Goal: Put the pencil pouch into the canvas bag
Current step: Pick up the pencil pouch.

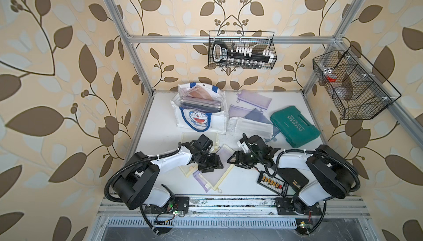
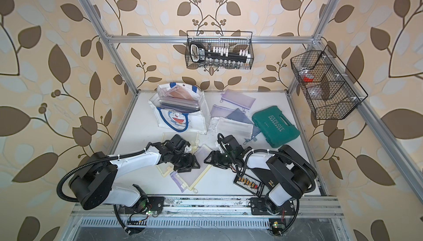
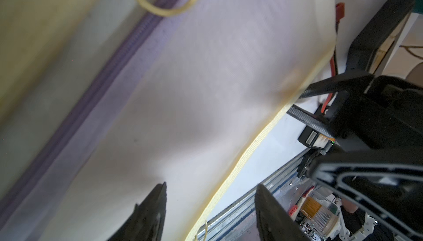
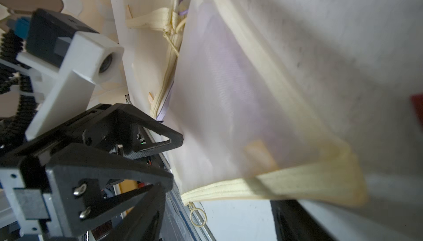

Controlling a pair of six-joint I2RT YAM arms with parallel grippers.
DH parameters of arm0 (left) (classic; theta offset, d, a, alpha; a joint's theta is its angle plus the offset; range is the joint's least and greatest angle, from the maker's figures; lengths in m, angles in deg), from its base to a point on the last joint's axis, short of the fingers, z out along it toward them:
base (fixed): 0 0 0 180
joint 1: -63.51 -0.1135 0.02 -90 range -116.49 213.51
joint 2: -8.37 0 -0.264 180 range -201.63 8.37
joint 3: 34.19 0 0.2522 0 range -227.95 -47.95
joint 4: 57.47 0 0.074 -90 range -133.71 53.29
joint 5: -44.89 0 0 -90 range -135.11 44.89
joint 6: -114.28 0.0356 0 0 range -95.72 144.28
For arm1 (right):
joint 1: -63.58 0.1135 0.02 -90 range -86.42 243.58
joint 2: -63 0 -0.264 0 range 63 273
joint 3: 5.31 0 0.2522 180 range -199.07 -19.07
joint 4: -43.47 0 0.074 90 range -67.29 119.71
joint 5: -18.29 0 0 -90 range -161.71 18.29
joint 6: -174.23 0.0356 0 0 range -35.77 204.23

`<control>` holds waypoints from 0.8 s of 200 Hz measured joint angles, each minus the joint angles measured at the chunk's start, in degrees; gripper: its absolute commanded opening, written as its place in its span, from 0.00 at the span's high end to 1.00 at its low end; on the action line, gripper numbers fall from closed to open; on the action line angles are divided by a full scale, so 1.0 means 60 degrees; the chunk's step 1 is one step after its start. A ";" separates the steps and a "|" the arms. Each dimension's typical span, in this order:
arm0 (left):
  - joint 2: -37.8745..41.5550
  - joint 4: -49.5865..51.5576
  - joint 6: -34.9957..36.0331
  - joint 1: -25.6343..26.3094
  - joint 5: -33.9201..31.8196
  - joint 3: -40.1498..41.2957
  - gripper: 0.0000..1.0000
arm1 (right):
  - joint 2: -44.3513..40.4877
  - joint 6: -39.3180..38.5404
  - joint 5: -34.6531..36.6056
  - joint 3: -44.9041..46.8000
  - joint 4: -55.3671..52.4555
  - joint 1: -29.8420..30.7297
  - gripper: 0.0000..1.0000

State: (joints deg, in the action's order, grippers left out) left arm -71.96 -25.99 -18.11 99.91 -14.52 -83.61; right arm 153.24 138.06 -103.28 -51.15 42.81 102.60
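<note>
White worktop below: left hand stands spread astride the yellow edge of the pencil pouch. I see the right hand (facing it) spread around that edge too.

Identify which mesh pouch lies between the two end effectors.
The lilac mesh pouch with cream-yellow trim, flanked by the left end effector and right end effector. Others lie partly beneath it, beside the green plastic case or inside the white canvas bag.

Left wrist view: pencil pouch blurred toward upper left; left gripper fingers cut by bottom edge. Right wrist view: pouch corner smeared lower right; red thing cut at right edge. In both top views, wire basket contents too small to name.
</note>
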 measured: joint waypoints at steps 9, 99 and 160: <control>0.0004 -0.0226 -0.0080 0.0000 0.0106 0.0186 0.38 | 0.0080 0.0044 0.0091 -0.0022 0.0025 0.0025 0.43; 0.0419 -0.1515 -0.0801 0.0000 0.0597 0.0827 0.40 | 0.0528 -0.0288 0.0994 -0.0659 -0.0834 0.0040 0.99; 0.1468 0.0004 -0.0685 0.0000 0.0171 -0.0226 0.35 | -0.0510 -0.2044 0.1035 -0.1049 -0.2506 -0.0127 1.00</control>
State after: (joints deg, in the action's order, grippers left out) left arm -63.15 -25.97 -22.22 99.91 -13.49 -84.97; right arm 150.18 125.79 -97.08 -57.44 27.77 101.84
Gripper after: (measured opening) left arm 0.648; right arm 0.047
